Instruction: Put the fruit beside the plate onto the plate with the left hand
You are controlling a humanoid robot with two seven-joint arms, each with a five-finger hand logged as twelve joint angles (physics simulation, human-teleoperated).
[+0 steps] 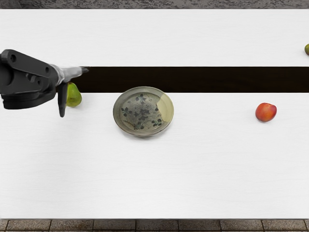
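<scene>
Three fruits showed on the white table (154, 183), w/ one plate. Nearest sat the plate (166, 108), round, olive-grey w/ a dark speckled centre, nothing on it. Well apart to its right lay a red-orange fruit (265, 112). Left of the plate, near but not touching it, stood the green pear (75, 95), partly hidden behind the left hand (29, 82). By my read that was the task's fruit, being the closer of the two. The hand's fingers (62, 104) were spread & held nothing: one dark digit pointed down just in front of the pear, a paler one stuck out rightwards above it. Whether any digit touched the pear, couldn't tell. Behind ran a dark gap (193, 79) across the table, & far off at the right edge a third, greenish fruit (307, 49) was cut by the frame.

Risks, as I judged them: grasp not yet made, so closing from this side-on pose could nudge the pear, round-bellied & apt to roll, poss. back into the gap. A shallow pinch might let it slip mid-carry. Too low a pass could clip the plate's rim & shove it.
</scene>
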